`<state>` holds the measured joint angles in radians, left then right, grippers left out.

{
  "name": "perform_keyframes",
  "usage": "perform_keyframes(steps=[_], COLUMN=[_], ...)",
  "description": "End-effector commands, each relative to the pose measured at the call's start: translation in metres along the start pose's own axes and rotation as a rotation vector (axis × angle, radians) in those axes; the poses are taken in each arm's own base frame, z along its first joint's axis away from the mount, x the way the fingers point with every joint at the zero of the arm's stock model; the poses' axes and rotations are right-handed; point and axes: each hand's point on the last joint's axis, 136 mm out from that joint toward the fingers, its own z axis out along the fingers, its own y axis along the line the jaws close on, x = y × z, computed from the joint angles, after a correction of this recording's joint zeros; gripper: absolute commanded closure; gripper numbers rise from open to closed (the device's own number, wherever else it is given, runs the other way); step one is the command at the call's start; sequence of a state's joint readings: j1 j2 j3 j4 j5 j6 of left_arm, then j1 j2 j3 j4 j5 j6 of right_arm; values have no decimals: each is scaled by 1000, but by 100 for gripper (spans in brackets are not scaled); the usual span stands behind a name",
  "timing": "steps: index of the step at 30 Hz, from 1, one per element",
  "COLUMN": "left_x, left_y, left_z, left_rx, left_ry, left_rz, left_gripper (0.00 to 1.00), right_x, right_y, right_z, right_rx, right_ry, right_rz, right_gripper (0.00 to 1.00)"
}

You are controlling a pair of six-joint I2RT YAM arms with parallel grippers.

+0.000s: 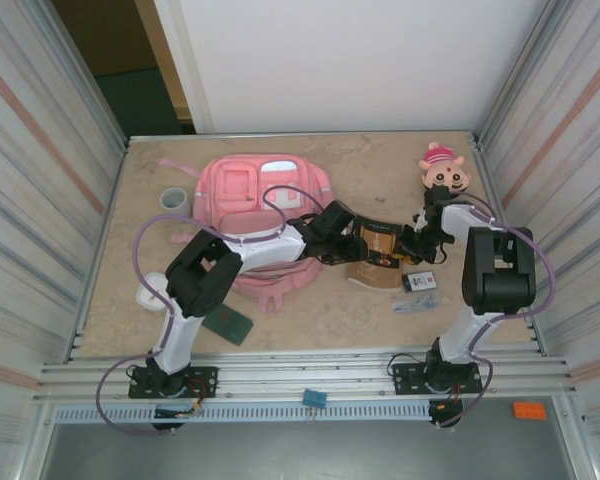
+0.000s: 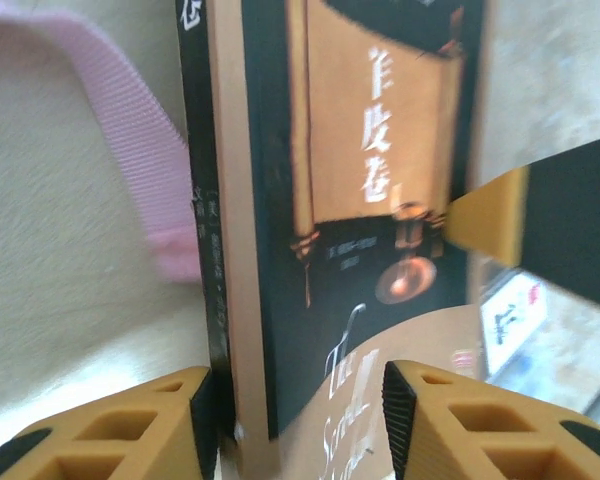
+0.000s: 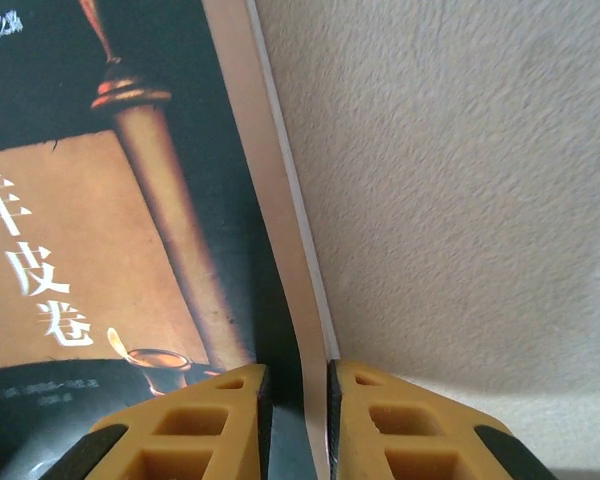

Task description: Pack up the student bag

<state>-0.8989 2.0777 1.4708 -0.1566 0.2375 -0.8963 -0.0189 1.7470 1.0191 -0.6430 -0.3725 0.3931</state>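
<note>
Grippers: my left gripper (image 2: 300, 420) stood wide over the near end of a paperback book (image 2: 350, 200), a pad to either side of its spine edge. I could not tell whether either pad touched it. My right gripper (image 3: 298, 410) was narrowed to a slit, pinching the book's opposite long edge.

Near items on the table (image 1: 320, 310): a dark green notebook (image 1: 228, 322) by my left base, and a small card (image 1: 420, 281) by my right arm.

Book, mid-table, between my two wrists: dark glossy cover, scroll-and-lamp picture, lying just beside a pink strap (image 2: 130, 130). I judged it stiff enough to lift by one edge, though the cover looked slippery and a thin pinch might let it droop.

Student bag (image 1: 260, 200), left of centre beyond the book, partly under my left forearm: it lay flat with its front pockets upward. I judged it soft and floppy, light while unfilled, and likely to sag shut when lifted. The firm rim of an opening seemed the best hold. A strap would only drag the bag.

Far items: a grey cup left of the bag, and a cartoon plush (image 1: 443, 168) at the far right.
</note>
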Motion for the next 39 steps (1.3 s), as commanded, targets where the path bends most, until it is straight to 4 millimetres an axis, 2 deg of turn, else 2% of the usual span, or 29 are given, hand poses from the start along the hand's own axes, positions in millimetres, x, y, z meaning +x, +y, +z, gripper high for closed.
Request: perform_keyframes(steps=[1,4,7,9,12,15,18,22,27,32,35,39], left_x=[-16,-14,-12,-12,-15,-24,-35,-47,-53,-48,-37,-29], left_y=[-73,-67,-47,-34,-20,-15,-31,-64,-83,-86,-89,-80], left_z=[-25,-19,-10,-11,-21,-38,-64,-112,-170,-224,-248,-275], left_rx=[282,255,154,79,-15,-78,-85,-57,7,53,92,108], left_ry=[-72,-60,-48,-50,-82,-132,-207,-342,-494,-619,-657,-687], left_rz=[34,37,40,54,94,149,247,386,474,564,644,676], left_gripper=[53,53,56,65,87,99,100,100,100,100,100,100], right_x=[34,34,32,29,24,16,10,8,16,35,53,70], right_y=[14,17,19,18,22,32,47,69,101,131,147,160], right_z=[15,13,9,4,-9,-33,-63,-111,-168,-217,-244,-265], right_rx=[-93,-103,-105,-102,-114,-146,-194,-268,-407,-546,-625,-690], right_ry=[127,118,99,79,31,-42,-136,-280,-411,-546,-639,-729], right_rz=[51,52,51,53,53,41,13,-63,-149,-289,-372,-437], right_gripper=[79,79,79,79,76,73,71,63,60,55,53,47])
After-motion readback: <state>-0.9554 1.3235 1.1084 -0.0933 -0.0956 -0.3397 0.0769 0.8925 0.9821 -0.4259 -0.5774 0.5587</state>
